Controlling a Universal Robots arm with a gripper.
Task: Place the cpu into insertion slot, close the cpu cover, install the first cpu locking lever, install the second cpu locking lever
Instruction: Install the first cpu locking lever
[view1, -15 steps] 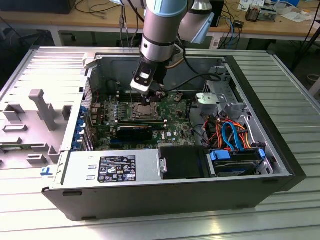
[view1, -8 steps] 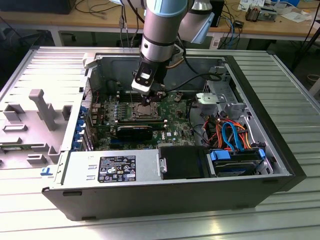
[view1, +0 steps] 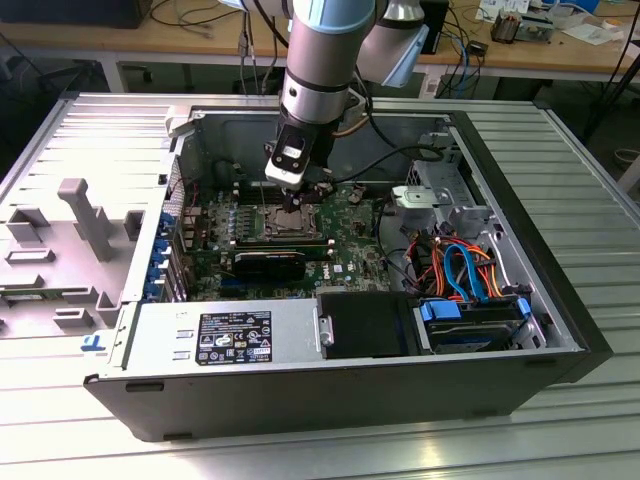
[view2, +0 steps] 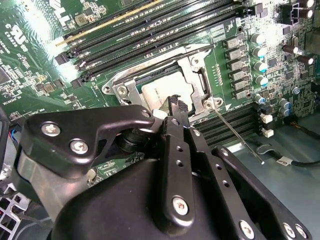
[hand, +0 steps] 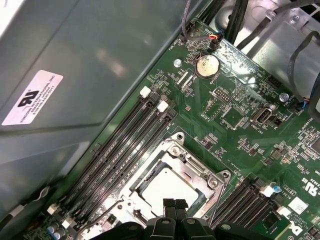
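1. The gripper (hand: 175, 204) has its fingertips pressed together with nothing between them. It hangs just above the chip (hand: 167, 186) in the first wrist view.
2. The chip lies flat in the socket (view1: 292, 225), just above the middle of the exterior view.
3. A silver frame plate (hand: 206, 175) rings the chip, and a thin lever (view2: 239, 139) sticks out from the socket's corner.

A silver power supply (view1: 225, 338) sits beside a blue-bracketed drive (view1: 475, 332), orange and blue cables (view1: 462, 268) near it.

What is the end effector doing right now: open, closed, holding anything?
End effector: closed, fingertips together with nothing between them, right over the cpu.
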